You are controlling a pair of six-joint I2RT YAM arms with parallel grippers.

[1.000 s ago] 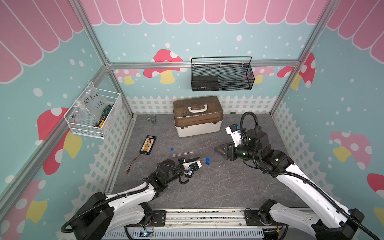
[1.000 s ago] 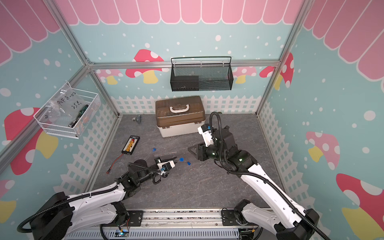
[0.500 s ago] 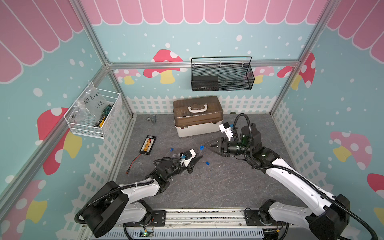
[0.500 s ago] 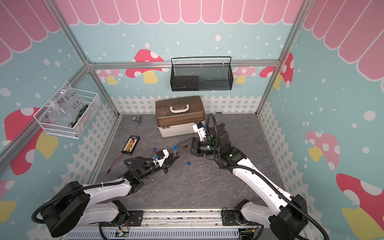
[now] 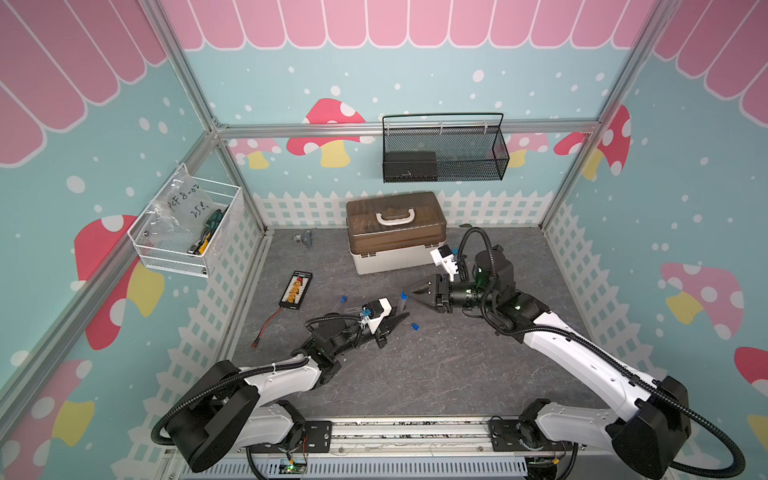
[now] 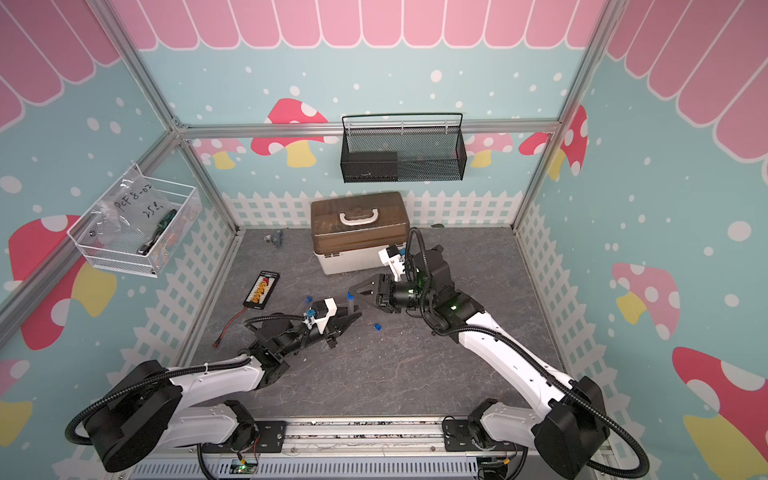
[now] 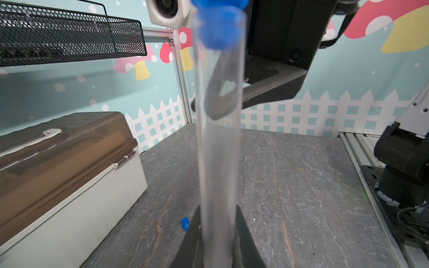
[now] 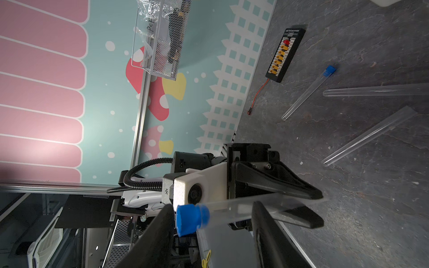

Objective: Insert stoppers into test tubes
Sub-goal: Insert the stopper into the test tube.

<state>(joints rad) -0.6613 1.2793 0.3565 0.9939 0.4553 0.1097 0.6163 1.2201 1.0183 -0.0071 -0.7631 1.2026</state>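
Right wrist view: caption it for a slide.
Blue stopper sits in the test tube held by the left gripper; right gripper open around it.

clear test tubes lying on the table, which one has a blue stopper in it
The clear tube nearest the black connector board: a blue stopper caps its end; no blue shows on the other two.

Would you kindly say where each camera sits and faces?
Both top views: high in front, looking down on the table; both arms, left gripper and right gripper show.
Left wrist: faces the right gripper along the held tube; left fingers show.
Right wrist: faces the left gripper; right fingers flank the stopper.
Shared: both wrist views show that stoppered tube.
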